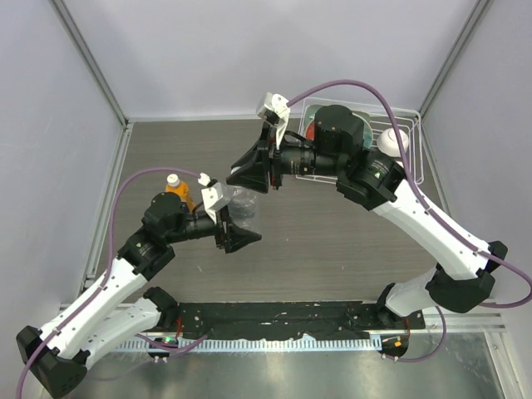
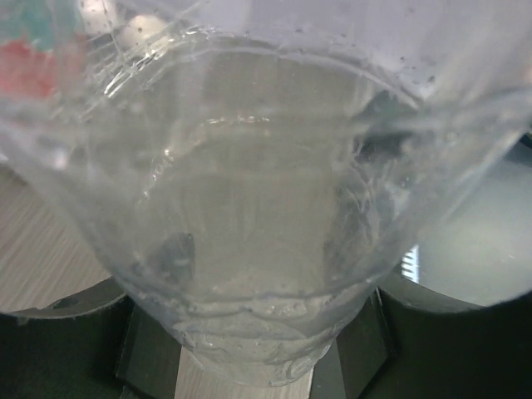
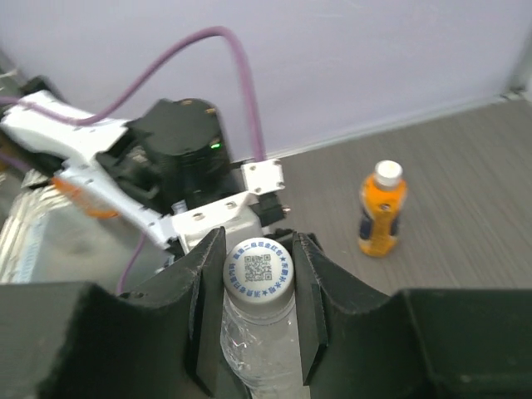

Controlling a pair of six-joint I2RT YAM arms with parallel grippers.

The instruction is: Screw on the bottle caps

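**Right claw** (image 1: 249,176) was clamped on the white cap (image 3: 259,268), one finger against each side of its rim. The cap sat on the neck of the clear bottle (image 1: 242,202), and its printed top faced up. From the cap, the bottle's long axis ran straight down, across the way this claw pointed. The move that followed therefore turned, by judgement, on a sideways swing of the claw about that same line. How far the cap was already threaded could not be told.

**Left claw** (image 1: 239,235) was closed on the lower body of the same bottle, with a dark finger on either side of it in the left wrist view. It held the bottle below the right claw, near the middle of the table (image 1: 332,241). The right arm was thus the one at the cap end and the left the one at the base end. The base was clear of the table.

**Containers.**
- The clear bottle showed no coloured contents.
- The orange bottle (image 3: 381,214) stood upright towards the table's left edge, just beyond the left wrist and well apart from both claws. It held orange liquid, and a pale cap (image 3: 387,173) was already on its neck.
- A wire basket (image 1: 416,125) at the far right corner held a plate (image 1: 309,130) and two white balls (image 1: 392,140).
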